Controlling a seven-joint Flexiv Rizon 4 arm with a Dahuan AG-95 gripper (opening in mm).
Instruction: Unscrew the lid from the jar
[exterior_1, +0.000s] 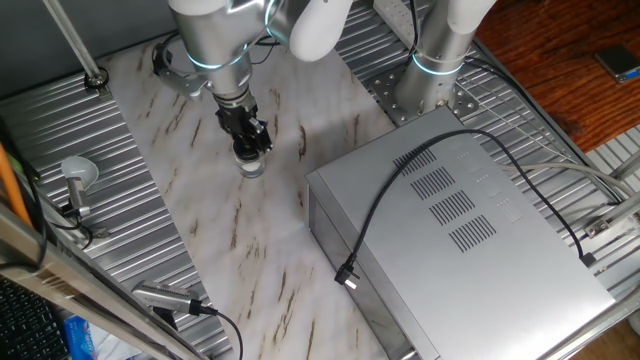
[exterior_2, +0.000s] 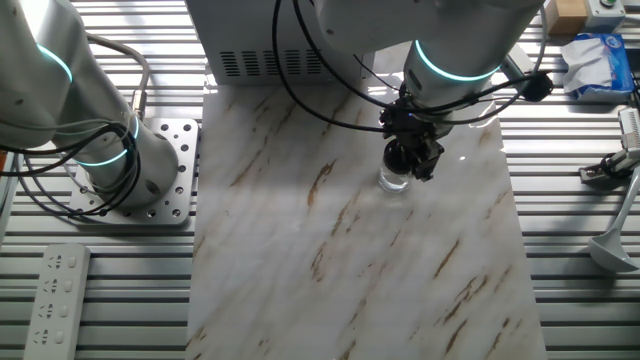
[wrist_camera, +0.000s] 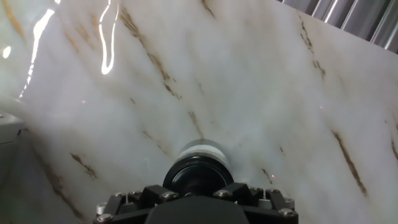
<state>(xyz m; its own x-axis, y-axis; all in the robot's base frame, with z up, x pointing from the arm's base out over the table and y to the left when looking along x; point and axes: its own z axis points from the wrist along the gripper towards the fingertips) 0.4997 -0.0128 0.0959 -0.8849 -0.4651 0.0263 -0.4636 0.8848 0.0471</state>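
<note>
The arm (exterior_1: 225, 45) reaches straight down over the marble worktop (exterior_1: 200, 200), wrist vertical, with the gripper (exterior_1: 248, 140) directly above the jar (exterior_1: 251, 166). The jar stands upright on the worktop, well apart from the large grey metal box (exterior_1: 470, 230). Both fixed views show the jaws narrow, closed on the lid (wrist_camera: 198, 174) from either side. The hand view shows the lid's dark top, with the clear jar (wrist_camera: 200, 150) beneath it.
</note>
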